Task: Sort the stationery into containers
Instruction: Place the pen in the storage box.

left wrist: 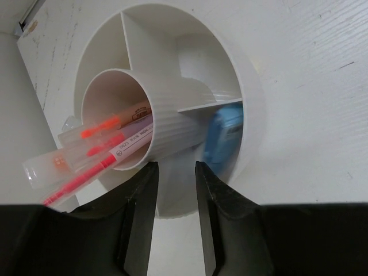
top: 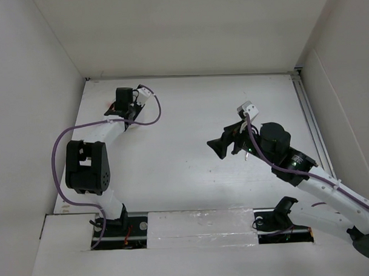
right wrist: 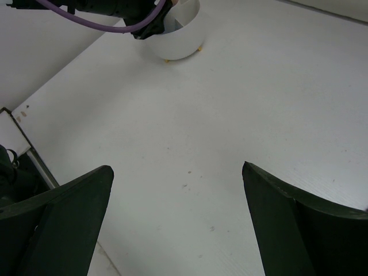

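1. One tub (left wrist: 253,115) is sitting at the far left of the counter (right wrist: 230,103). Dividers are splitting it into a round middle cup and outer compartments.
2. At least three pens (left wrist: 109,141) with red or orange in them are leaning out of the middle cup. The exact count is unclear, since they are overlapping.
3. One blue marker (left wrist: 224,135) is standing in an outer compartment beside the cup, and it is showing blurred.
4. Two arms are showing. The left pincer (left wrist: 175,190) is hanging just above the tub's near rim, its fingers standing a narrow gap apart with nothing between them.
5. The right pincer (right wrist: 176,168) is gaping wide over bare counter, well apart from the tub, and is gripping nothing.
6. Only the left wrist view is showing the tub's contents. In the top view the left wrist is covering most of the tub.
7. The right wrist view is showing the tub from outside, standing upright under the left arm.
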